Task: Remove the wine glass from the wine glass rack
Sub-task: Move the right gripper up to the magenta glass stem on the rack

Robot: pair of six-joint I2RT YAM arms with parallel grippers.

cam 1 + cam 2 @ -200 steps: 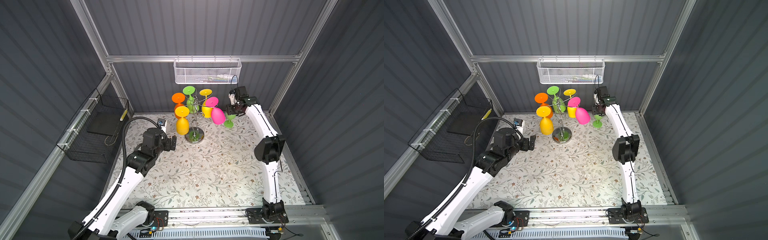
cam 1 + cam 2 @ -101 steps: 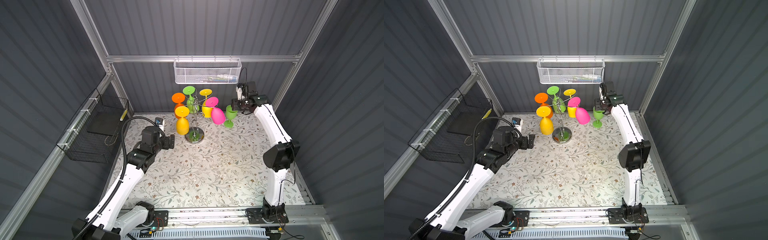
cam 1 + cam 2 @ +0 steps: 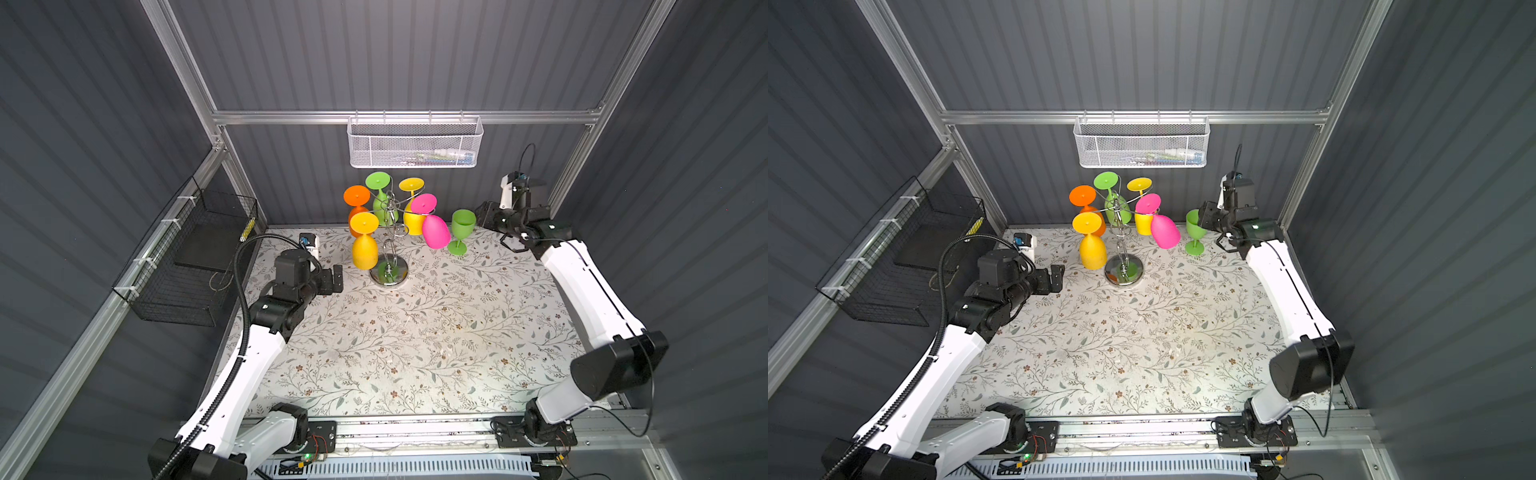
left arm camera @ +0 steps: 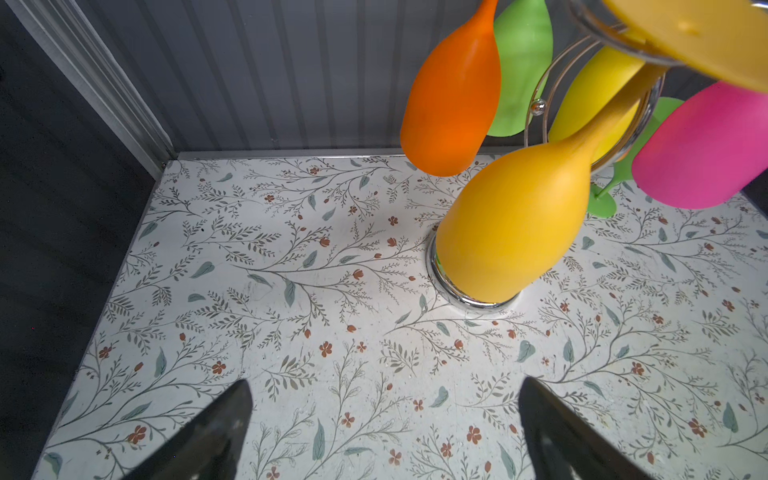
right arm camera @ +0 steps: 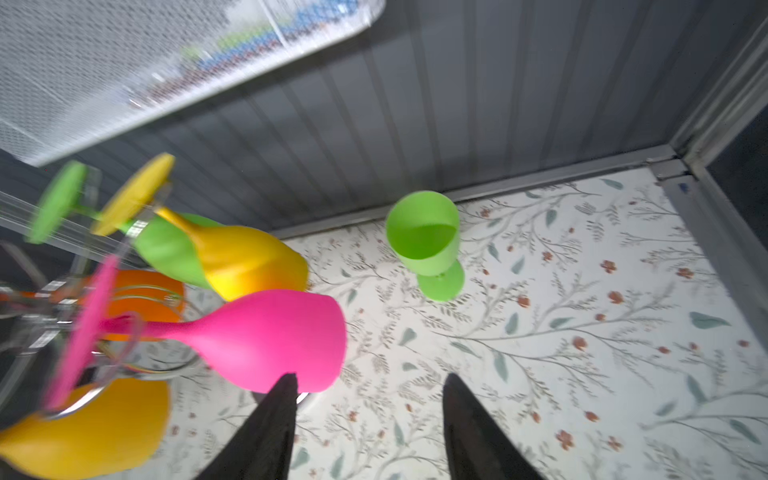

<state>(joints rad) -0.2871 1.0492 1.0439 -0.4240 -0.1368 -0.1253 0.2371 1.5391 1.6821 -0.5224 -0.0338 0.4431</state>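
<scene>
The chrome wine glass rack (image 3: 389, 272) (image 3: 1123, 272) stands at the back middle of the table. Several wine glasses hang upside down from it, among them a tilted pink one (image 3: 435, 232) (image 5: 270, 340) and an amber one (image 4: 511, 232). A green wine glass (image 3: 462, 224) (image 3: 1194, 230) (image 5: 424, 239) stands upright on the table just right of the rack, touched by nothing. My right gripper (image 3: 482, 214) (image 3: 1204, 216) (image 5: 370, 378) hovers to its right, open and empty. Left of the rack's base, my left gripper (image 3: 337, 278) (image 3: 1059, 276) (image 4: 384, 382) is wide open and empty.
A white mesh basket (image 3: 415, 143) hangs on the back wall above the rack. A black wire basket (image 3: 187, 266) is fixed to the left wall. A small white device (image 3: 309, 243) sits on my left arm. Grey walls close the table on three sides.
My right gripper has drawn back to the right, away from the green wine glass, which stays upright on the table. My left arm has barely shifted.
</scene>
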